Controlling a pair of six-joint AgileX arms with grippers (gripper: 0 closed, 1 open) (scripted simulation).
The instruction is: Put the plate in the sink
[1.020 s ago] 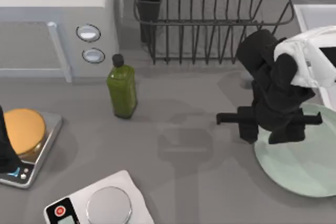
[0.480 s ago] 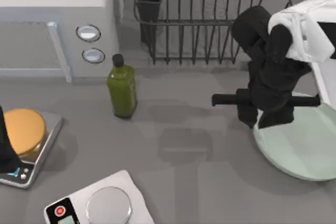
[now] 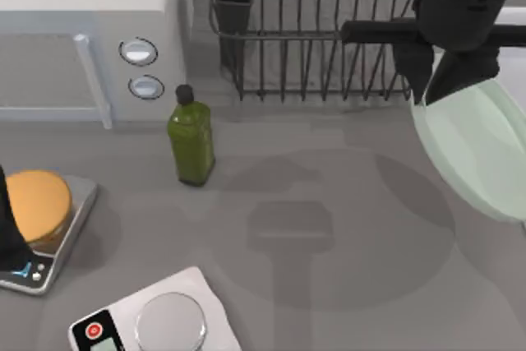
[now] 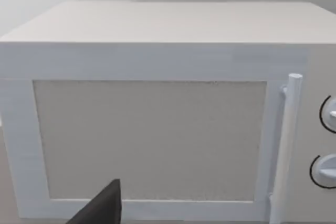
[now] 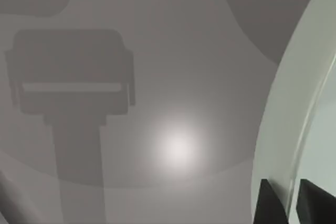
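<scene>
Our right gripper (image 5: 287,203) jaws clamped on the rim of the plate (image 3: 477,150), plate held tilted above the bench (image 3: 329,228) at right, dish rack (image 3: 329,30) beyond, left jaws' state cannot be told.

A broad stretch of grey counter (image 3: 329,228) lies open through the middle and right of the table, while the green bottle (image 3: 191,137) stands alone at its left edge and the black wire dish rack (image 3: 329,30) closes off the far side. The right gripper (image 3: 434,80), its fingers clamped on the rim of the tilted plate (image 3: 477,145), hangs above the counter just in front of the rack's right end. Along the left, the microwave (image 3: 82,30) and two scales (image 3: 156,322), one bearing an orange round item (image 3: 37,203), crowd the approach.
</scene>
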